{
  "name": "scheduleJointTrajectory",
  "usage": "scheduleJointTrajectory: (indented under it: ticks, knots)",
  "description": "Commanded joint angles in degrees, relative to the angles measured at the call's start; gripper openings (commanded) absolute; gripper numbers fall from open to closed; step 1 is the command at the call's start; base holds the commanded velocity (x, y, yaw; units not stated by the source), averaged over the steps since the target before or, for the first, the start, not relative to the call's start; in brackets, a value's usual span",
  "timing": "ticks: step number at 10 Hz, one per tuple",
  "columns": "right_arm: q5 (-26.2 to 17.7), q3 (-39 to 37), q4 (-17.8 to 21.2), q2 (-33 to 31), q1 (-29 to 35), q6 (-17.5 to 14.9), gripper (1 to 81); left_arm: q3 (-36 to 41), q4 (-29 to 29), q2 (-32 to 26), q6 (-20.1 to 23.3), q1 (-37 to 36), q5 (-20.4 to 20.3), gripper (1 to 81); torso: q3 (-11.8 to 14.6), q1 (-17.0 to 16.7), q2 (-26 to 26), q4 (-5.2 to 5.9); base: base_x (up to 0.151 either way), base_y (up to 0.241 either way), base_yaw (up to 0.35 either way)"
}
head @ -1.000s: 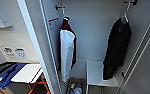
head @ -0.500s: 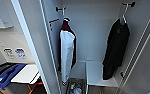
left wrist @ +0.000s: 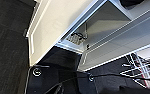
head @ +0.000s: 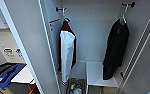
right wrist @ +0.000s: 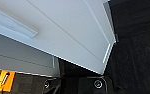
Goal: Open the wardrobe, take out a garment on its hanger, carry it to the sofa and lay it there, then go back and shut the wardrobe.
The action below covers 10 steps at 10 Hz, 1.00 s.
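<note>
Head view: the tall white wardrobe (head: pixel 91 32) stands open, its smooth flat left door (head: pixel 28 50) swung out toward the camera. Inside, at the right, the long plain black coat (head: pixel 116 52) hangs limp from a thin pale hanger (head: pixel 122 18), which hooks over a short dark rail peg (head: pixel 128 4) near the top. At the left hangs a maroon jacket with white sleeves (head: pixel 67 52) on its own peg. A small orange strip label (head: pixel 54 21) sits on the inner wall beside it (writing too blurred to read). Under the black coat, a low white shelf (head: pixel 96 75); the coat's hem reaches down to it. Beside the shelf, a floor-level bin of mixed small items (head: pixel 74 88). Outside the door at the left: a blue and black bag-like object (head: pixel 3 75) next to a white tabletop (head: pixel 23 75), and white wall fittings with small stickers (head: pixel 12 53) (unreadable).

Left wrist view: lower edge of a white panelled wardrobe door (left wrist: pixel 53 25) over dark, finely textured carpet (left wrist: pixel 8 45); a white wire rack (left wrist: pixel 141 67) at one side. Left claw state: open.

Right wrist view: white door face with a pale bar handle (right wrist: pixel 13 22), matte and straight-edged, above dark carpet; an orange tag (right wrist: pixel 5 80) on a wood-toned surface (print unreadable). Right claw state: open.
</note>
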Motion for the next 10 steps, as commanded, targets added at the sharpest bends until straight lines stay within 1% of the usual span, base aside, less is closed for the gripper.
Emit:
scheduleJointTrajectory:
  ticks: [1, 2, 3, 4, 6, 8, 10]
  knots:
    - [-6.3, -18.1, 6.8, 13.1, -4.6, 0.8, 81.1, -12.6, -6.3, 9.6, -0.6, 1.2, 5.3, 81.1, 0.0, 0.0, 0.0, 0.0, 0.0, 0.0, 0.0]
    - [-7.6, -22.8, 6.7, 17.8, -5.8, 0.8, 81.1, -17.8, -7.8, 13.8, -0.6, 1.1, 7.0, 81.1, 0.0, 0.0, 0.0, 0.0, 0.0, 0.0, 0.0]
    - [-8.5, -26.3, 6.0, 21.7, -6.6, 0.8, 81.1, -21.6, -8.7, 16.8, -0.7, 1.0, 8.9, 81.1, 0.0, 0.0, 0.0, 0.0, 0.0, 0.0, 0.0]
    - [-11.0, -29.6, 5.6, 25.7, -6.8, 0.7, 81.1, -25.3, -9.2, 20.2, -0.7, 0.8, 10.9, 81.1, 0.0, 0.0, 0.0, 0.0, 0.0, 0.0, 0.0]
    - [-14.7, -34.0, 3.6, 31.4, -7.0, 0.4, 81.1, -32.6, -9.4, 27.0, -0.7, 0.5, 14.2, 81.1, 0.0, 0.0, 0.0, 0.0, 0.0, 0.0, 0.0]
    - [-16.5, -39.6, 3.2, 37.5, -7.2, -0.1, 81.1, -40.8, -9.7, 33.8, -0.7, -0.1, 17.6, 81.1, 0.0, 0.0, -0.1, 0.0, 0.0, 0.0, 0.0]
    - [-19.4, -47.1, 2.7, 44.2, -6.7, -0.2, 81.1, -47.7, -9.6, 39.8, -0.6, -0.9, 21.3, 81.1, 0.0, 0.0, -0.1, 0.0, 0.0, 0.0, 0.0]
